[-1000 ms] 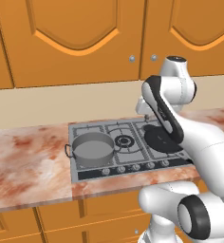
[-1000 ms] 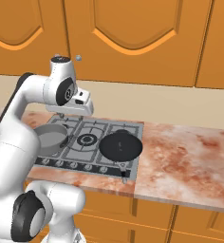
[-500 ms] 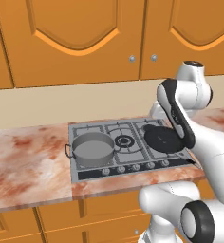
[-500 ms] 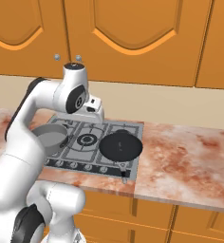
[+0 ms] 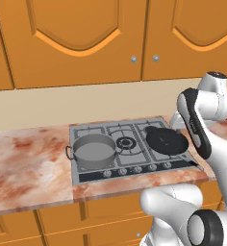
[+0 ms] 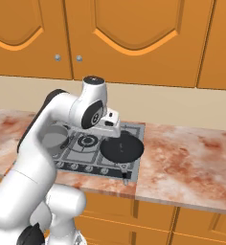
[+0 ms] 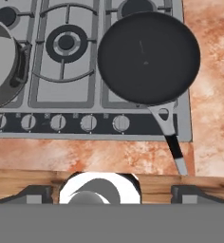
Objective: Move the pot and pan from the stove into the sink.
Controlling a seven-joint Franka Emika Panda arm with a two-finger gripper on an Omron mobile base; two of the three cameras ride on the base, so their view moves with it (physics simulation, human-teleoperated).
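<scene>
- Above, the gripper [image 7: 112, 192] hangs over the front edge of the counter [image 5: 24, 168], fingers spread wide and holding nothing.
- Directly below its camera, the black pan [image 7: 148, 57] sits flat on the right side of the stove [image 5: 130, 149], its long handle [image 7: 171, 137] reaching past the knobs [image 7: 88, 123] toward the counter's front edge.
- At the stove's left side, the grey pot [image 5: 94, 150] stands upright on the grate, well apart from the pan.
- Orange cabinets [image 5: 77, 43] line the wall behind.

A home kitchen: a gas stove [image 5: 132, 146] set in a marble-look counter [image 5: 29, 168] beneath orange wooden cabinets [image 5: 77, 38].
</scene>
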